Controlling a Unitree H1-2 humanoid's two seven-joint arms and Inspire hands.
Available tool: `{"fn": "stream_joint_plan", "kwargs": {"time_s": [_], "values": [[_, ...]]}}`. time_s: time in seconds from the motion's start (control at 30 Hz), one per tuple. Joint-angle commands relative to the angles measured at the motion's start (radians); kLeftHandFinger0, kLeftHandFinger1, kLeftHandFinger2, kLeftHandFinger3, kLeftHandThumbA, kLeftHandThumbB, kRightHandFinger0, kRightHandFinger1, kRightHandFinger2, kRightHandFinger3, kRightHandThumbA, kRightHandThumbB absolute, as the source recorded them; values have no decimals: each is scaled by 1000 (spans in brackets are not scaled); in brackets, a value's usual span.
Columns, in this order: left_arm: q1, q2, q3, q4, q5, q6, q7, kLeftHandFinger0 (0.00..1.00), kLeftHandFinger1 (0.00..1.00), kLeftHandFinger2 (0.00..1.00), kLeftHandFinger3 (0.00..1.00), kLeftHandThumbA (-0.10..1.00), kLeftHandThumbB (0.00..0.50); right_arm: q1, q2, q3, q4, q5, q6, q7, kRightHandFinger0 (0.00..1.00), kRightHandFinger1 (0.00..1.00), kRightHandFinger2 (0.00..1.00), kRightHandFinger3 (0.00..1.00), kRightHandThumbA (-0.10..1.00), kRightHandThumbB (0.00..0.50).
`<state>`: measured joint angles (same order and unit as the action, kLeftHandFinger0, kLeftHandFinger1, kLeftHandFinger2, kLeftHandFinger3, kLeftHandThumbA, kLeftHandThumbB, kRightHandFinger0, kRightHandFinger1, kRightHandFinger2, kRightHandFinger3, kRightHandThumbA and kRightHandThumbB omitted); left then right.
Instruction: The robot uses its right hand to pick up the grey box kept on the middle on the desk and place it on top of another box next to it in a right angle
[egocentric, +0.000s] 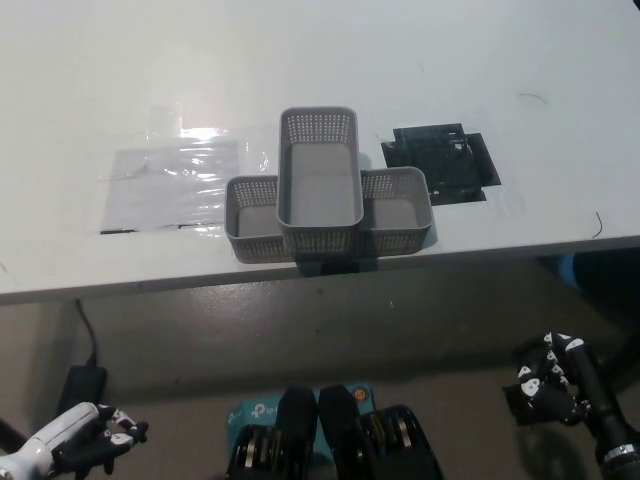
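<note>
Upper box (320, 190) crosswise atop lower box (400, 212)

Bright overhead light glares off the plastic sheet (170, 180); floor dim, soft.

Both grey boxes, upper (319, 185) and lower (400, 215), look like matt perforated plastic. Desk (150, 70) is smooth white laminate, slight sheen. Clear plastic sheet (170, 185) is glossy and crinkled. Black patch (440, 163) is dull.
</note>
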<state>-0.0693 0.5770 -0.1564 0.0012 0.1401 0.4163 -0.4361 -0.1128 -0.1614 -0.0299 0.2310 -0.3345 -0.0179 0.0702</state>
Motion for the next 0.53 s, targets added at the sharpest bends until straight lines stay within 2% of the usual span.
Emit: {"fn": "stream_joint_plan", "kwargs": {"time_s": [0.0,0.1,0.2,0.4,0.5], "values": [[-2,10,18,-17,6,-17,18,127,55,209,506,597,134,-4,-21,10,-21,-12,1,-37,0,29,156,468,384,69],[-3,7,25,-17,-7,-3,13,155,56,187,509,588,145,-6,-23,13,-20,-11,6,-39,0,26,147,448,363,61],[-4,9,21,-9,2,-22,16,136,39,178,509,604,155,-3,-22,16,-34,-14,29,-38,0,15,150,466,367,59],[1,11,20,-28,5,-13,16,97,30,158,521,603,132,-1,-29,26,-42,-19,43,-33,9,37,168,481,383,53],[0,11,19,-29,9,-7,17,124,48,176,499,602,135,-2,-29,26,-33,-15,30,-40,0,30,160,475,380,58]]}}
